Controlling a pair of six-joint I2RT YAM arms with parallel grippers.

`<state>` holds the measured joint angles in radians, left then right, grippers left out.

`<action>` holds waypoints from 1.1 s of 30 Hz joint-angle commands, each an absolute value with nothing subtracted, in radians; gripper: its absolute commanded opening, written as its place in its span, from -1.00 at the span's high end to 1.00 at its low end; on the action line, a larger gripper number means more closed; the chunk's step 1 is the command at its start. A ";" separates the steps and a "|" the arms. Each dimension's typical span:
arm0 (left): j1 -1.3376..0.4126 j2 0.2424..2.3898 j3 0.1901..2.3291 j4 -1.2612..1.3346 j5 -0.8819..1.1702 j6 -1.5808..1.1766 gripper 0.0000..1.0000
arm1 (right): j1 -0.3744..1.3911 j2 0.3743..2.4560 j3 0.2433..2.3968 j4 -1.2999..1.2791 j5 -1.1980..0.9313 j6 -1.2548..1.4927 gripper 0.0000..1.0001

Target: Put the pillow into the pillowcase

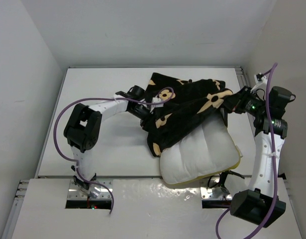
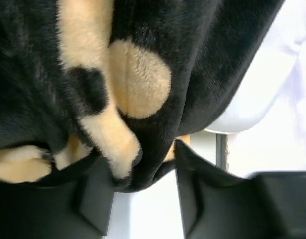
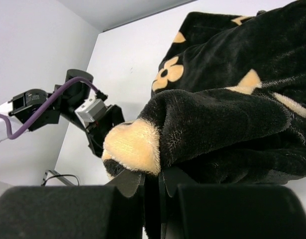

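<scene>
Black plush pillowcase (image 1: 192,102): you have it bunched across the upper middle of the top view, tan flowers showing. Its lower edge drapes over the upper part of the pillow.
Pillow (image 1: 202,152): cream-white and quilted, it lies on the surface at lower centre-right of the top view. Most of it is uncovered, and a yellow band shows along its lower right edge.
Left end effector (image 1: 145,113): it sits at the pillowcase's left edge. In your left wrist view a thick fold of black and tan pile fills the gap between the two fingers (image 2: 93,199), which are still closing on it.
Right end effector (image 1: 231,103): it sits at the pillowcase's right edge, just above the pillow's upper right corner. In your right wrist view the fingers (image 3: 128,181) are pressed nearly together, with a fold of the cloth nipped between them.
Surface (image 1: 103,99): white, and bare to the left of the cloth.
</scene>
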<state>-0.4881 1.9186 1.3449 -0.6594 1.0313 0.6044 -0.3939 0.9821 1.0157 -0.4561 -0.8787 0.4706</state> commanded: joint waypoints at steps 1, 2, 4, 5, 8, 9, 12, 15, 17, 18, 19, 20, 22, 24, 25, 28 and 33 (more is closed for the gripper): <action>-0.491 1.913 1.384 -0.790 1.072 0.690 0.25 | -0.387 0.960 1.025 -0.393 -0.910 0.480 1.00; -0.492 1.913 1.387 -0.814 1.077 0.722 0.38 | -0.385 0.959 1.026 -0.393 -0.911 0.479 1.00; -0.498 1.928 1.408 -0.914 1.084 0.800 0.53 | -0.385 0.957 1.028 -0.396 -0.911 0.479 1.00; -0.503 1.934 1.416 -0.948 1.081 0.830 0.57 | -0.387 0.956 1.028 -0.396 -0.911 0.482 1.00; -0.514 1.956 1.442 -1.046 1.074 0.908 1.00 | -0.387 0.956 1.020 -0.387 -0.908 0.485 1.00; -0.514 1.959 1.445 -1.063 1.075 0.913 1.00 | -0.387 0.953 1.016 -0.382 -0.907 0.494 1.00; -0.486 1.971 1.512 -1.222 1.144 1.000 1.00 | -0.385 0.946 1.011 -0.354 -0.891 0.540 1.00; -0.376 1.983 1.688 -1.319 1.265 0.979 1.00 | -0.371 0.965 1.081 -0.302 -0.822 0.644 1.00; -0.315 1.974 1.802 -1.318 1.289 0.925 1.00 | -0.362 1.012 1.206 -0.299 -0.714 0.704 1.00; -0.251 1.964 1.936 -1.309 1.281 0.870 1.00 | -0.357 1.032 1.253 -0.305 -0.674 0.757 1.00; -0.226 1.957 2.007 -1.283 1.257 0.814 1.00 | -0.357 1.075 1.347 -0.313 -0.638 0.781 1.00; -0.197 1.933 2.058 -1.228 1.234 0.733 1.00 | -0.356 1.097 1.395 -0.324 -0.570 0.826 1.00; -0.129 1.878 2.102 -0.946 1.139 0.454 1.00 | -0.354 1.136 1.506 -0.339 -0.532 0.856 1.00; -0.080 1.755 2.019 -0.643 1.063 0.282 1.00 | -0.339 1.183 1.560 -0.351 -0.476 0.865 1.00; -0.066 1.718 1.987 -0.556 1.007 0.238 1.00 | -0.333 1.193 1.593 -0.351 -0.456 0.867 1.00; -0.006 1.664 2.034 -0.416 0.966 0.125 1.00 | -0.318 1.224 1.635 -0.359 -0.397 0.880 1.00; 0.066 1.716 2.271 -0.361 0.934 -0.044 1.00 | -0.287 1.273 1.725 -0.331 -0.344 0.919 1.00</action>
<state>-0.0082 1.6897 2.1780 -0.5049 1.0397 0.1356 -0.2832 1.2602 1.6333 -0.4519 -0.4900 0.8566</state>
